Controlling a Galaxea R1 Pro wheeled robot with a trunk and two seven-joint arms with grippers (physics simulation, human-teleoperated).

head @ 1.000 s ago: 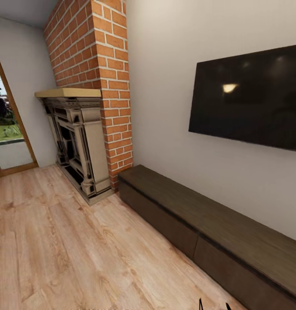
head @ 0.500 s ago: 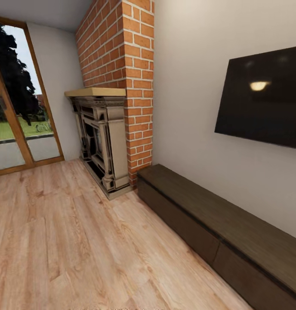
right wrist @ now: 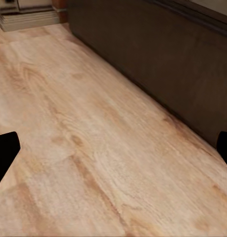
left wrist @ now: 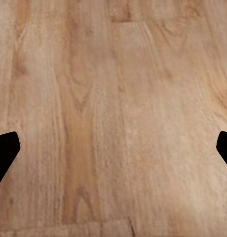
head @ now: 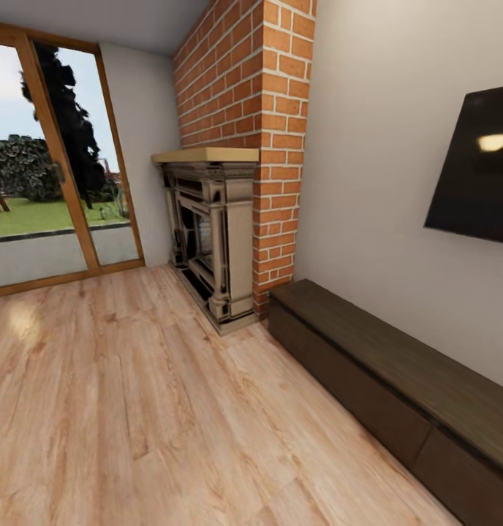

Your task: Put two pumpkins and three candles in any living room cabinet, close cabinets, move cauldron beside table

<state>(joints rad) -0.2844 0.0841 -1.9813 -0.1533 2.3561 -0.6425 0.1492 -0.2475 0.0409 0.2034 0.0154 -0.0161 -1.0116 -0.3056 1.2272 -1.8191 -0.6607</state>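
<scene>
Just ahead of the right gripper (right wrist: 113, 148), the cabinet (right wrist: 158, 54), drawers seemingly shut. Both grippers, left (left wrist: 113, 148) too, spread wide, empty. Transit step; next, locate pumpkins and candles.

Floor (head: 120, 409): pale honey-tan planks with darker brown grain streaks and knots. Cabinet (head: 398, 380): dark brown wood, fine lengthwise grain, near-black seams between drawer fronts. Chimney breast (head: 281, 139): orange-red brick with light grey mortar lines. Fireplace surround (head: 215, 241): beige stone with black recesses, topped by a pale yellow mantel (head: 206, 154). Wall (head: 376, 146): off-white. Television (head: 478, 175): glossy black. Door frame (head: 61, 175): mid-brown wood. Left claw fingertips (left wrist: 4, 150): black.
</scene>
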